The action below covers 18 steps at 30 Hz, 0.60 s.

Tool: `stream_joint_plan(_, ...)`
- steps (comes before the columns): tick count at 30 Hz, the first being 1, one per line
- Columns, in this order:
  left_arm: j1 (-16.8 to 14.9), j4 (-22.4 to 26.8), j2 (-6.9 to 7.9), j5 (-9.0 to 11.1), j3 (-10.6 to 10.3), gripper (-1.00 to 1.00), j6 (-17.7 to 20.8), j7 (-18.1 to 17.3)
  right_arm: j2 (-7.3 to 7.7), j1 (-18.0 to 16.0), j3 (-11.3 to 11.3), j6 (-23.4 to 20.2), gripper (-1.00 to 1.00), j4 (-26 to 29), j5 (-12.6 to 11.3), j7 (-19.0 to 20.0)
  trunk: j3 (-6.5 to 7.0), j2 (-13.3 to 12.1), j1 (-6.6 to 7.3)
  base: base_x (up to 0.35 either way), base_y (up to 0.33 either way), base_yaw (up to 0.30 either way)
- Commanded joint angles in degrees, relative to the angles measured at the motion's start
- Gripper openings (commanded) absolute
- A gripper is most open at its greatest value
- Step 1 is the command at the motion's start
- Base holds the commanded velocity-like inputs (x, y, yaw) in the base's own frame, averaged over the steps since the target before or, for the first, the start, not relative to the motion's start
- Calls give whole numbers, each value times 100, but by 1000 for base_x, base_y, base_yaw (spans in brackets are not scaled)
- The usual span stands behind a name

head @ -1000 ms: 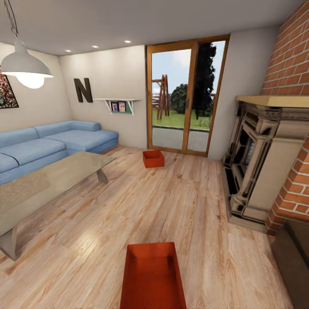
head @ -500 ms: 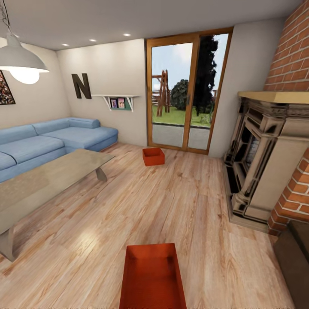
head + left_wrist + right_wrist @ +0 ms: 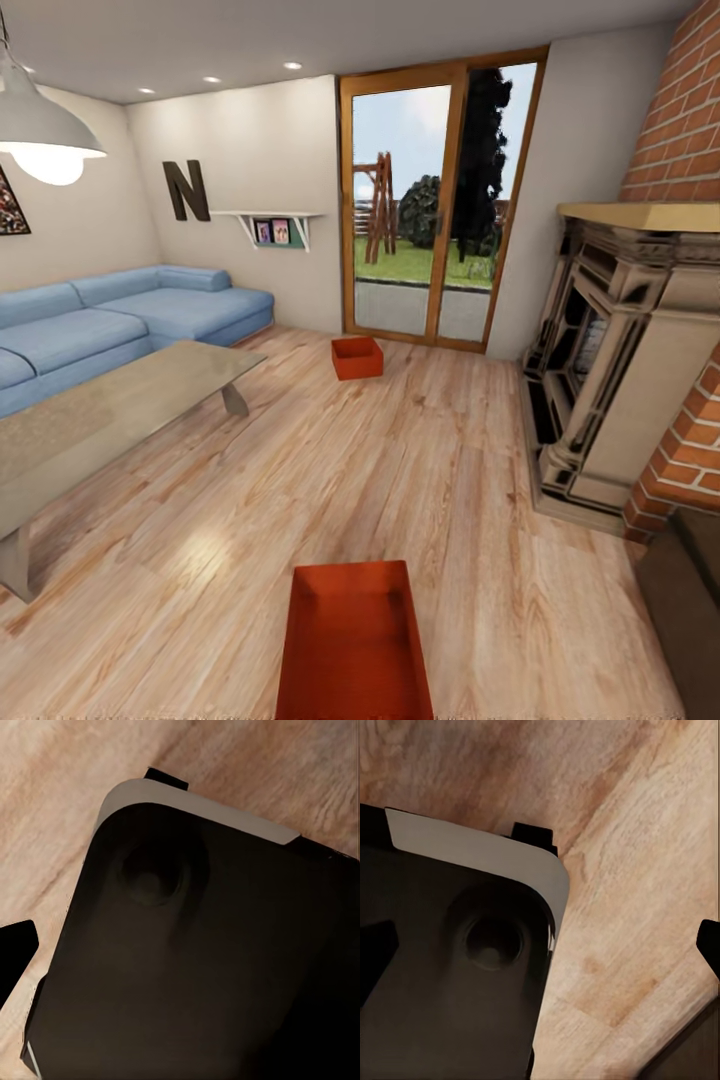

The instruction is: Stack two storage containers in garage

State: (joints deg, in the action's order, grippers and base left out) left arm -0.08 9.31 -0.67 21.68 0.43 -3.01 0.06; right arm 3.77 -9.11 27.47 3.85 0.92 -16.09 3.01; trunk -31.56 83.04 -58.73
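Two red-orange storage containers stand open-topped on the light wood plank floor of the living room. The near container (image 3: 355, 640) lies right in front of me at the lower middle of the head view, its long side pointing away. The far container (image 3: 357, 357) sits before the wood-framed glass doors (image 3: 435, 200). In the left wrist view my left gripper (image 3: 180, 952) hangs over my dark base, one fingertip (image 3: 15, 960) far out at the edge. My right gripper (image 3: 540, 945) is spread wide with nothing between its fingertips (image 3: 709, 945).
A glass-topped coffee table (image 3: 100, 420) and a blue sofa (image 3: 120, 320) fill the left side. A brick fireplace (image 3: 620, 350) juts out on the right, with a dark piece of furniture (image 3: 690, 600) at the near right. Open plank floor (image 3: 380, 470) runs between the containers.
The whole head view has shifted a little, the room drifting upward in the picture, so the camera moved. Neither container has moved on the floor.
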Motion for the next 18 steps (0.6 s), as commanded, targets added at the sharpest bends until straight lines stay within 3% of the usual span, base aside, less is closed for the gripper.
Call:
stream_joint_plan(1, -1, 1, 0, 19, 6, 100, -13, 5, 1, -3, 39, 20, 100, -4, -61, 24, -15, 3, 1, -41, -178, 0)
stream_joint_plan(18, -1, 1, 5, 20, 2, 100, -7, 3, 1, -3, 39, 11, 100, -4, -52, 24, -171, 3, 1, -8, -37, 0)
